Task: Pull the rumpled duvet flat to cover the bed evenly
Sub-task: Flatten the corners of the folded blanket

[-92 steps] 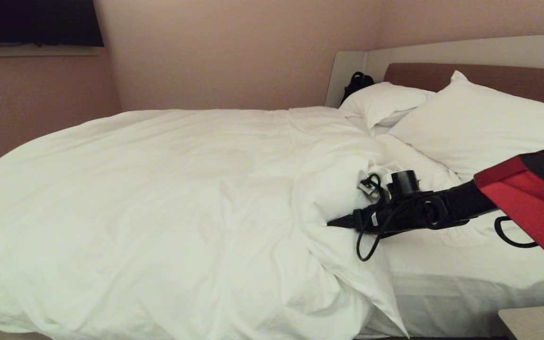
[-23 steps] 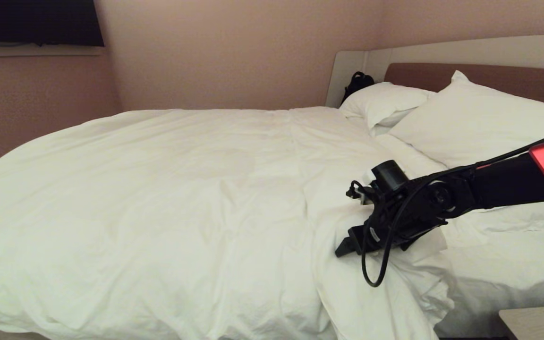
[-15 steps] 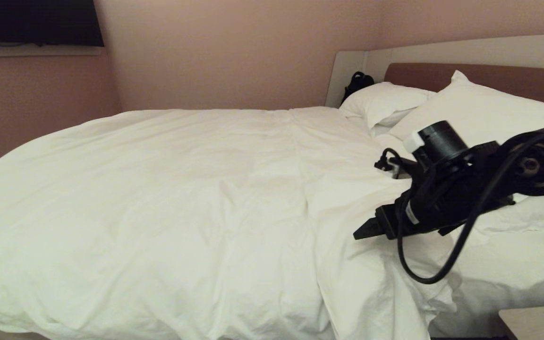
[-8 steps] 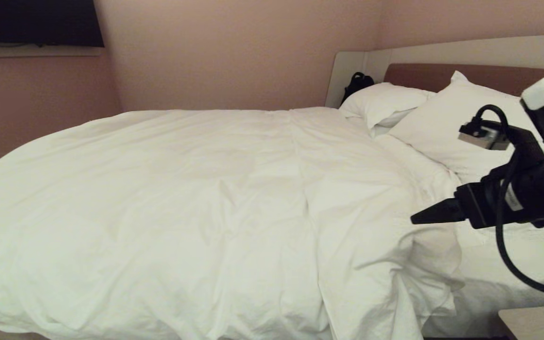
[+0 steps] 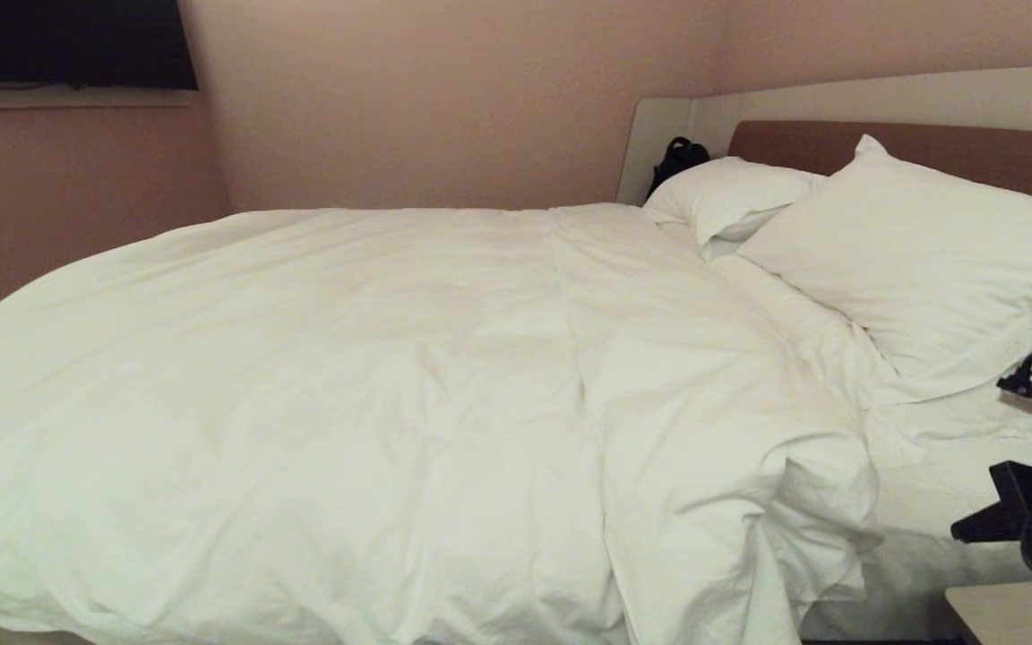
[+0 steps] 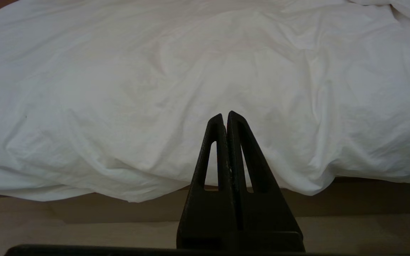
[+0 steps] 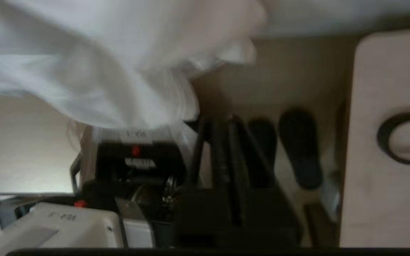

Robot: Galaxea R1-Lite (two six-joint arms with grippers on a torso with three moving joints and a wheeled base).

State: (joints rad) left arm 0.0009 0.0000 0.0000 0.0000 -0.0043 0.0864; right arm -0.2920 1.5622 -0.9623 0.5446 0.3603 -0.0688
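The white duvet [image 5: 373, 394] lies spread over most of the bed [image 5: 955, 466], with a few soft wrinkles. Its near corner [image 5: 803, 511] sits bunched below the pillows, leaving a strip of sheet bare there. My right gripper [image 5: 964, 533] is at the far right edge of the head view, beside the mattress and clear of the duvet. It is shut and empty [image 7: 222, 122]. My left gripper [image 6: 225, 115] is shut and empty too, parked low and facing the duvet's overhang [image 6: 190, 106] on the near side of the bed.
Two white pillows [image 5: 928, 269] [image 5: 722, 193] lean on the headboard [image 5: 883, 94], with a black bag [image 5: 677, 157] behind them. A pale nightstand [image 5: 1009, 614] stands at the lower right, holding a round object [image 7: 406, 138]. Dark slippers [image 7: 299, 149] lie on the floor beside it.
My right arm has drawn back from the duvet's near corner, swung right past the pillows and moved to the lower right edge of the head view. Its jaws have closed. The duvet has stayed where it lay.
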